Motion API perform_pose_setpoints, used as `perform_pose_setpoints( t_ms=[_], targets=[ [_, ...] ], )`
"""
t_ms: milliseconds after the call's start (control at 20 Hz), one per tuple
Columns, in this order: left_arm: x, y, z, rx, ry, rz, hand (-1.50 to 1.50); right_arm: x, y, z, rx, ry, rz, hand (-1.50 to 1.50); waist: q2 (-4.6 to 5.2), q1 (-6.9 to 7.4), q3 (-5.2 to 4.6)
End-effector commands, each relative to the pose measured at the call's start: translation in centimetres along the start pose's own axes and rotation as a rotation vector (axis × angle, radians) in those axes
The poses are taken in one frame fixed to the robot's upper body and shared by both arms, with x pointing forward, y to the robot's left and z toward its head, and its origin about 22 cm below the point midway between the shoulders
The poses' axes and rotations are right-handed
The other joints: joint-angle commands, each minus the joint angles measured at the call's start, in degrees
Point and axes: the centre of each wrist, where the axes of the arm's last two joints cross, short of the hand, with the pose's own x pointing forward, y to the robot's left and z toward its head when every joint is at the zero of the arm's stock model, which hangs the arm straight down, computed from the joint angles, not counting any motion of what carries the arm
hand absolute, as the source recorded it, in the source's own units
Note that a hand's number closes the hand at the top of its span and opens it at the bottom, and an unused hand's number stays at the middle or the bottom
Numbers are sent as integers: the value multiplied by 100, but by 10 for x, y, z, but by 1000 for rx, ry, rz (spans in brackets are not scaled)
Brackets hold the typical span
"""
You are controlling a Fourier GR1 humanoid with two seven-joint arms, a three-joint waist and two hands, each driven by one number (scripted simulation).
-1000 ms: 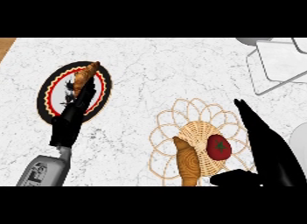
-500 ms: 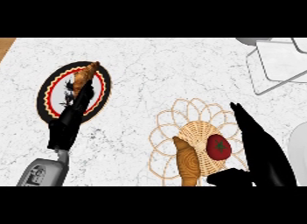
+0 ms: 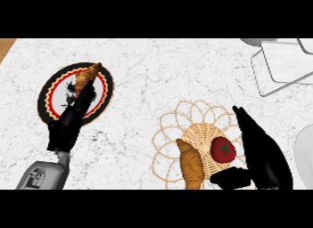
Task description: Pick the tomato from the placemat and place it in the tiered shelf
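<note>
Head view, tomato [image 3: 222,149]: you see it on the woven placemat [image 3: 199,133].
Right hand [image 3: 261,149]: fingers straight along tomato's right side, thumb spread below it, pinching nothing.
Left hand [image 3: 66,127]: fingers straight, over the patterned plate [image 3: 44,100].
Tiered shelf [image 3: 284,67]: top right, well apart.

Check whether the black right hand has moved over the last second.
Yes, slightly. The right hand has edged left toward the round red tomato, which stays put on the woven wicker placemat.

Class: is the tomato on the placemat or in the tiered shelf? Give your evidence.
On the placemat: the tomato lies on its wicker weave beside the right hand; the tiered shelf stands apart, upper right.
</note>
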Motion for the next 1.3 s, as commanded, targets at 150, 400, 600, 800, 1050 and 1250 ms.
perform_pose_setpoints(
  t_ms=[150, 400, 600, 800, 1050, 1250],
  targets=[
    [1, 2, -4, -3, 5, 20, 0, 11, 19, -27, 13, 110, 25, -150, 7, 15, 0],
    [-1, -12, 0, 1, 19, 14, 0, -11, 20, -12, 19, 123, 40, -150, 0, -11, 0],
    [6, -6, -16, -9, 7, 16, 0, -2, 33, -27, 29, 125, 37, -150, 4, -4, 1],
    [8, -14, -7, -13, 7, 11, 0, 3, 23, -38, 62, 98, 19, -150, 3, 3, 1],
    [-6, 9, 3, -3, 2, -4, 0, -13, 42, -26, 64, 117, 49, -150, 0, -3, 0],
    [12, -15, -7, 18, -12, -12, 0, -24, 47, -39, 147, 96, 139, 150, 2, 8, 1]
  ],
)
